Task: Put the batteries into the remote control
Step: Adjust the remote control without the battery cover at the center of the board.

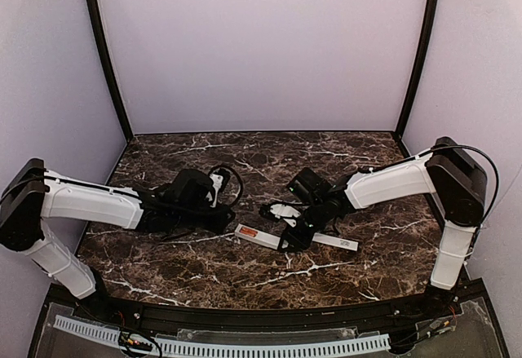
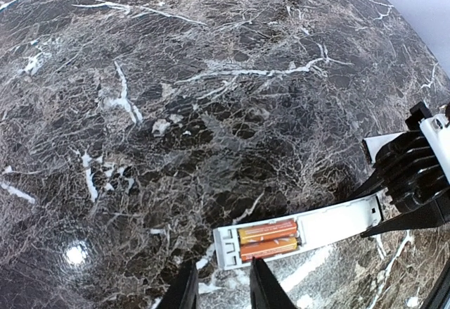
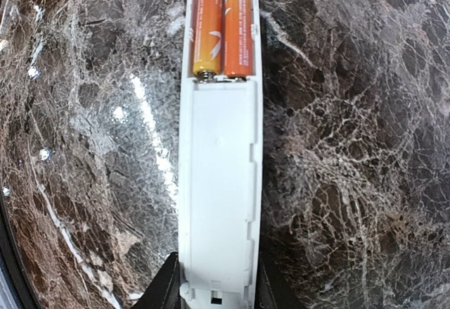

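**Loaded, and gripped across its width**

In the top view's lower centre, the slim white plastic remote control (image 1: 259, 236) lies flat on the dark, white-veined marble tabletop (image 1: 204, 264). The right gripper (image 3: 216, 281) pinches its long sides between both fingers. Two orange-red cylindrical batteries (image 3: 238, 31) sit side by side in the open recess (top of the right wrist view). The left gripper (image 2: 222, 281), near that battery end, has its fingers spread and holds nothing.
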You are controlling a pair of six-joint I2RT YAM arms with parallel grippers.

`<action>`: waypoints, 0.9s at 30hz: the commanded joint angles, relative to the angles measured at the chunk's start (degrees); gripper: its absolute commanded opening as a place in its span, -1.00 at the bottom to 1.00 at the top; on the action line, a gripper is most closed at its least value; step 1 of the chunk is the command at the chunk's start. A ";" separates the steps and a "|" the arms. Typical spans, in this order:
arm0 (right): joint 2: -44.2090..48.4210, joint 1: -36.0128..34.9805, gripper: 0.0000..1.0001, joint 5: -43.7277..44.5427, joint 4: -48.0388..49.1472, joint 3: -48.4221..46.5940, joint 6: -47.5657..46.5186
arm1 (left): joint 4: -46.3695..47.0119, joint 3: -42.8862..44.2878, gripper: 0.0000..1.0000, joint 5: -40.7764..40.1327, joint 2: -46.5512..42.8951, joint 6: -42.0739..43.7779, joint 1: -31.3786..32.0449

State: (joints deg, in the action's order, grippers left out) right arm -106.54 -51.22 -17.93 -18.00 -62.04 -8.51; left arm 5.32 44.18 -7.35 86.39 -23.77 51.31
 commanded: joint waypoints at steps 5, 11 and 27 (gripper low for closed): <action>-0.55 0.07 -0.24 4.90 -0.77 -0.71 -0.58 | -2.88 2.94 -0.37 1.19 4.52 1.86 -0.42; 0.27 0.75 0.05 8.25 -1.09 -1.07 -0.79 | -0.99 2.41 -0.27 2.53 5.59 1.01 -1.27; -1.55 4.86 0.14 10.85 -3.06 -6.81 -1.98 | -1.71 1.51 -0.08 3.00 3.04 1.28 -2.18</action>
State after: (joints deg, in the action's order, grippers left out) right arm -107.74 -46.70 -8.08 -19.66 -66.78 -9.76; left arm 4.58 46.09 -5.10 91.81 -22.87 49.36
